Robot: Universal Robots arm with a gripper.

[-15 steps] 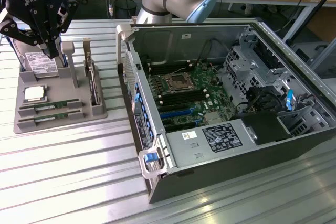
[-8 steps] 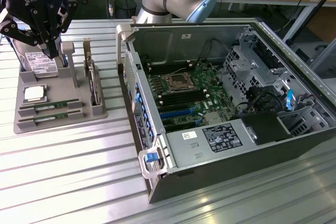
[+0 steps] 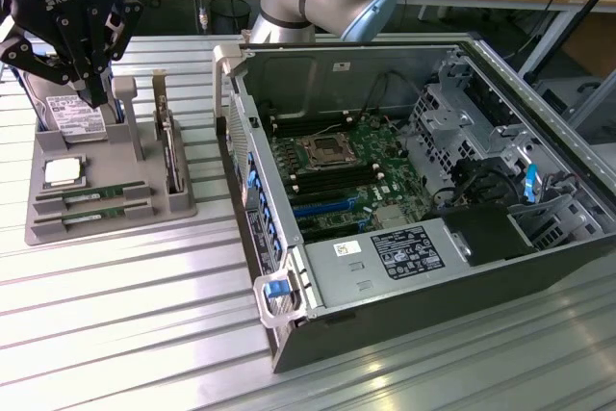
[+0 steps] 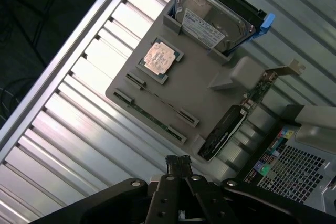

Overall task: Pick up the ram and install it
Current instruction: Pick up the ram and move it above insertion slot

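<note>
Two ram sticks, one (image 3: 93,195) behind the other (image 3: 96,218), lie in slots at the front of a grey holder tray (image 3: 125,209) on the exterior view's left. The wrist view shows them edge-on, one stick (image 4: 161,99) beside the other (image 4: 150,116). My black gripper (image 3: 94,93) hangs above the back of the tray, over the hard drive (image 3: 75,117). In the wrist view the gripper (image 4: 178,162) is shut, fingers pressed together with nothing between them, well above the ram.
The tray also carries a silver processor chip (image 3: 62,172) and an upright green expansion card (image 3: 171,151). An open computer case (image 3: 404,190) with its motherboard (image 3: 337,161) fills the exterior view's right. Everything rests on a ribbed metal table (image 3: 125,315).
</note>
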